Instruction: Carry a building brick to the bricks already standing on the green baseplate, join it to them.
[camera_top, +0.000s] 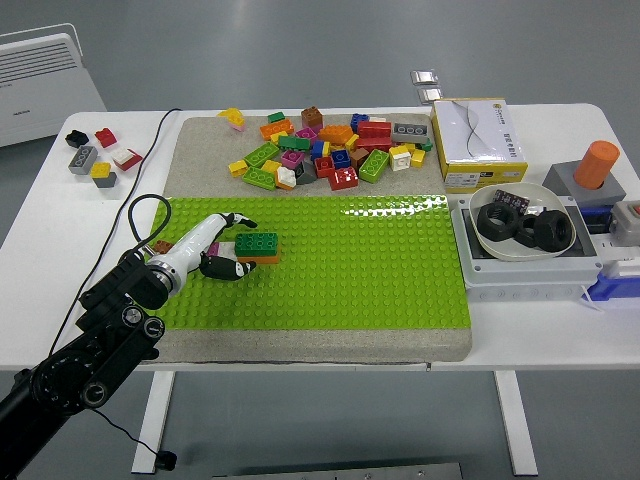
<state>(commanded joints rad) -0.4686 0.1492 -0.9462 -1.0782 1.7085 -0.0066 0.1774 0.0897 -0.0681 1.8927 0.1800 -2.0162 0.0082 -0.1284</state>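
White table (300, 345), green baseplate (340, 265), loose brick pile (325, 150) at far edge. Green brick (257, 243) sits on orange brick (262, 259) at baseplate's left. Step: opening left hand beside the stack, no sideways push. Left arm enters lower left, left hand (222, 250) beside brick stack, fingers loosely curled; actual grip on brick unclear. Right arm out of view

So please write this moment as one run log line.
left hand: open, beside green brick | brick: on green baseplate | right arm: unseen
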